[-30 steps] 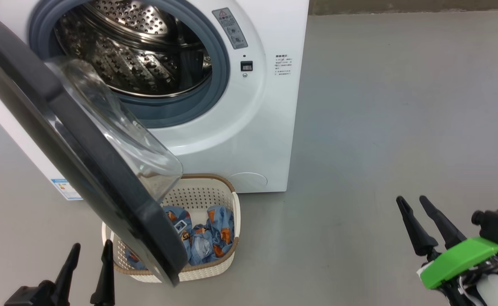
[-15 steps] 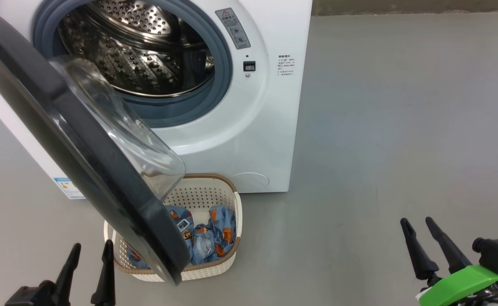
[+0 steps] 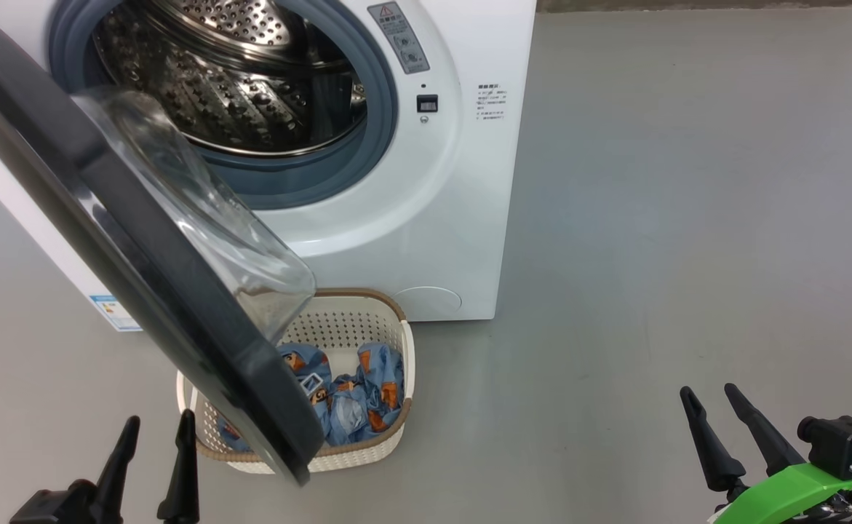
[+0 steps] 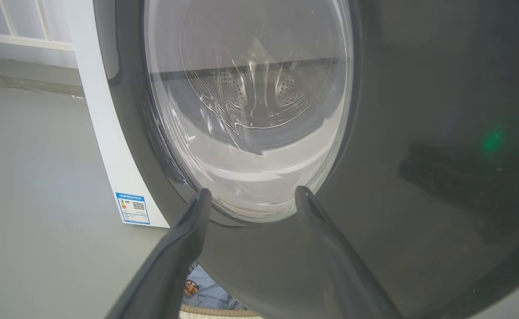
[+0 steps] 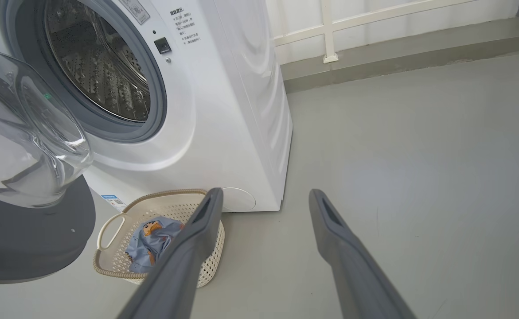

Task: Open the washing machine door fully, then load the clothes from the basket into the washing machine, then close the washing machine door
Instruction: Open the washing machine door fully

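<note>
Head view puts the left gripper (image 3: 159, 416) at the lower left, fingers pointing up and parted, with nothing between them. The right gripper (image 3: 708, 390) rises at the lower right on a green mount (image 3: 789, 487), tilted leftward. Its fingers are likewise spread and hold nothing, and it sits well apart from the machine over bare grey floor (image 3: 687, 218).

Left wrist view has the left gripper (image 4: 253, 190) aimed at the outer face of the washing machine door (image 4: 419, 110), its tips framing the lower edge of the glass window. Whether they touch the door cannot be told there.

Right wrist view shows the right gripper (image 5: 265, 191) spread wide above the floor, with the basket (image 5: 108, 230) beyond its left finger.

Just past the left gripper, the basket (image 3: 367, 295) stands on the floor against the foot of the washing machine (image 3: 426, 218), and the clothes (image 3: 356, 407) lie crumpled inside it. The washing machine door (image 3: 251, 386) is swung out at an angle, its lower edge hanging over the basket's left part. Behind it the grey rubber ring (image 3: 324, 178) and steel drum (image 3: 236, 87) are exposed. A blue label sticker (image 3: 113, 309) sits low on the machine's front. Farthest back, a white railing (image 5: 325, 31) runs along the wall.
</note>
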